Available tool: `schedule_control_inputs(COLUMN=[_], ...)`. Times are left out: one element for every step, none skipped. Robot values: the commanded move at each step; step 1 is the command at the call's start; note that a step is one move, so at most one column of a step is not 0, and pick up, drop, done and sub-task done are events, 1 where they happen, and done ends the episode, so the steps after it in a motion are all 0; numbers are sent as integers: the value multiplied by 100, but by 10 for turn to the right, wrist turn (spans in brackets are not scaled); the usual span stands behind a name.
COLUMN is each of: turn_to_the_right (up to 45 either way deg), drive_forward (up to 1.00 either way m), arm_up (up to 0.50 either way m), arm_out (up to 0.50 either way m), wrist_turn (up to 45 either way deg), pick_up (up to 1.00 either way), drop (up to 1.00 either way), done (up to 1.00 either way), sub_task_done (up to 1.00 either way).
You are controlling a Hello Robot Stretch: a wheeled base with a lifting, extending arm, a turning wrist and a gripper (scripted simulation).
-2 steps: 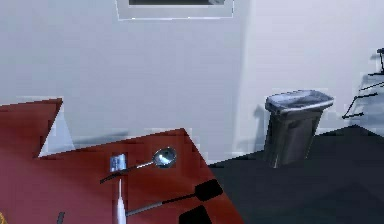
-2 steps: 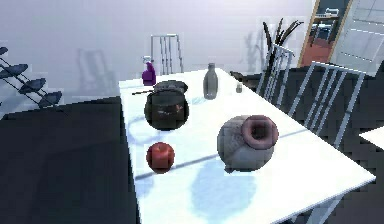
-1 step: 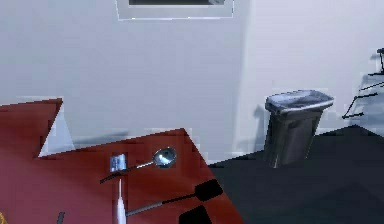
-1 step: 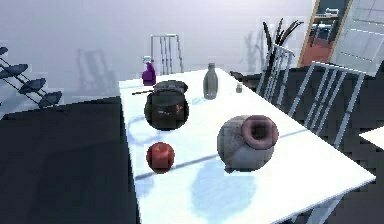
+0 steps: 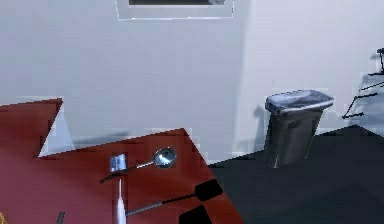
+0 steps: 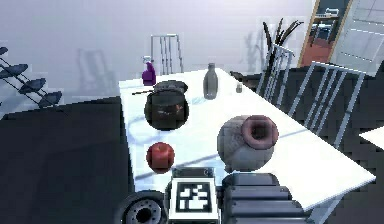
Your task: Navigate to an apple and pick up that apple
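Hand (image 6: 146, 209) partly below the arm side view's bottom edge; red table (image 5: 30, 172) likewise in the forward view.

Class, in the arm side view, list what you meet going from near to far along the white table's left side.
Red apple → dark round pot → purple bottle → chair beyond the table's far end.

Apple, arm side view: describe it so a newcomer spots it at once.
Find the long white table. Near its left edge, just below the dark round pot, sits the apple. It is the only small red ball; its neighbours are dark or grey.
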Motion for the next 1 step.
schedule_control_inputs(turn_to_the_right=[0], drive_forward=[0], arm_up=[0], arm_out=[30], wrist_turn=[0], pick_up=[0], drop=[0], done=[0], sub_task_done=[0])
